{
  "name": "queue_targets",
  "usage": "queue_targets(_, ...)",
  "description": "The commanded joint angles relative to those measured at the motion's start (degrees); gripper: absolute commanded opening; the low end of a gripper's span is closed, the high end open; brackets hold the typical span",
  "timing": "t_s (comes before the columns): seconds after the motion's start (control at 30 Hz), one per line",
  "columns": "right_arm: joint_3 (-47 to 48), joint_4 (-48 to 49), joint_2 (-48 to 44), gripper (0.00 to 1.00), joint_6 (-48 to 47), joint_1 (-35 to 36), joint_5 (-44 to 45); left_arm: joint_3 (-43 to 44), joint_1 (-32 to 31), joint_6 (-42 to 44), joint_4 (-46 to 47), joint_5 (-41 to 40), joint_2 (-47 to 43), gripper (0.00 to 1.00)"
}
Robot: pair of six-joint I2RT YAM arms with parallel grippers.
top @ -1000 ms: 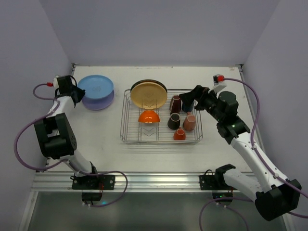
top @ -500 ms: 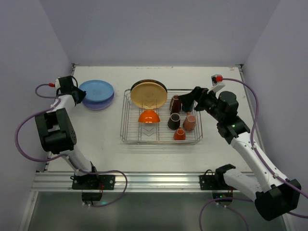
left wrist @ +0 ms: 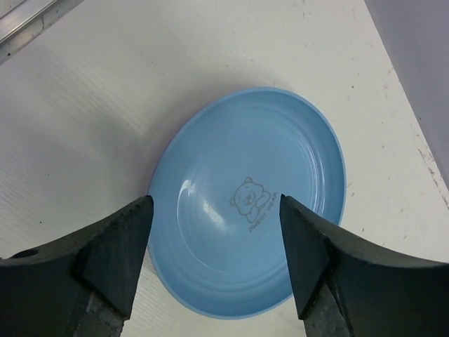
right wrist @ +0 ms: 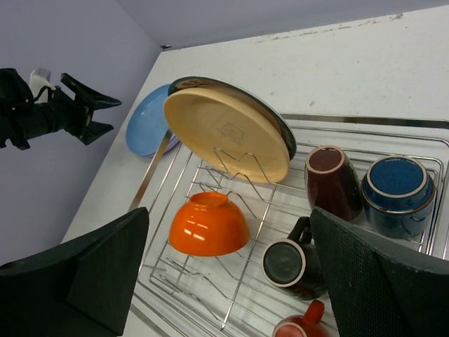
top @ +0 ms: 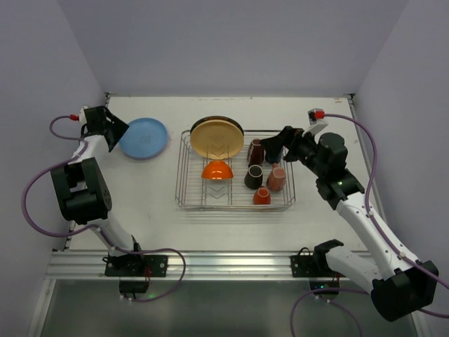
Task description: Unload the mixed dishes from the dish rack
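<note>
The dish rack (top: 188,184) (right wrist: 167,265) holds an upright yellow plate (top: 217,138) (right wrist: 228,130) with a dark-rimmed plate (right wrist: 210,82) behind it. Also inside are an upturned orange bowl (top: 218,170) (right wrist: 208,225) and maroon (top: 256,151) (right wrist: 330,182), blue (right wrist: 396,193), black (top: 253,177) (right wrist: 291,265), pink (top: 277,178) and orange (top: 262,196) mugs. A blue plate (top: 144,137) (left wrist: 252,203) lies flat on the table left of the rack. My left gripper (top: 112,130) (left wrist: 214,203) is open just off its left rim, holding nothing. My right gripper (top: 275,151) (right wrist: 230,214) hovers open over the rack's right half.
A lavender sliver (right wrist: 170,145) peeks from under the blue plate. White walls close in the table on the left, back and right. The aluminium rail (top: 210,263) with both arm bases runs along the near edge.
My left gripper opened and let go of the blue plate, which dropped from tilted to flat. The gripper drew back slightly to the left. The right arm has not moved.
</note>
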Motion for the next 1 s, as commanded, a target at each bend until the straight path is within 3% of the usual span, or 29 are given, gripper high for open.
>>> queue_targets(0.0,0.2,2.03,0.74,0.99,-1.08,-0.19,-0.08,3.21,-1.15,1.96,-0.56,-1.91,0.28,0.78)
queue_targets(0.13,0.73,1.41,1.1,0.99,-1.87,-0.11,0.19,3.92,-1.94,2.66,-1.35,-2.62,1.16,0.82)
queue_targets(0.17,0.81,1.41,1.18,0.99,-2.22,-0.19,0.27,4.0,-2.38,2.84,-1.96,-3.05,0.9,0.91)
queue_targets(0.27,1.95,-0.77,2.23,0.99,-5.46,-0.19,-3.66,4.7,-3.7,4.33,-4.85,-6.64,-1.47,1.0)
queue_targets(0.4,5.12,-1.84,4.96,0.99,-9.95,-0.02,-7.89,3.48,-6.59,4.16,-8.82,-9.72,-8.75,1.0)
queue_targets(0.43,6.25,-1.32,6.18,0.99,-11.35,0.33,-9.47,1.65,-9.56,4.24,-8.91,-11.74,-14.6,1.0)
queue_targets(0.5,7.58,-0.88,7.85,0.99,-13.99,1.3,-9.92,-0.02,-12.48,4.16,-9.78,-13.06,-16.4,1.0)
queue_targets(0.73,25.47,-9.3,21.99,0.91,-29.28,8.07,-0.52,-7.24,-15.21,4.41,-12.34,-8.16,-32.84,1.0)
queue_targets(0.87,39.81,-18.96,32.8,0.84,-37.81,9.73,4.48,-9.71,-15.66,8.45,-13.3,-4.12,-38.82,1.0)
queue_targets(0.97,48.0,-25.12,39.14,0.82,-44.66,12.02,6.07,-10.15,-15.66,16.51,-15.41,0.87,-41.02,1.0)
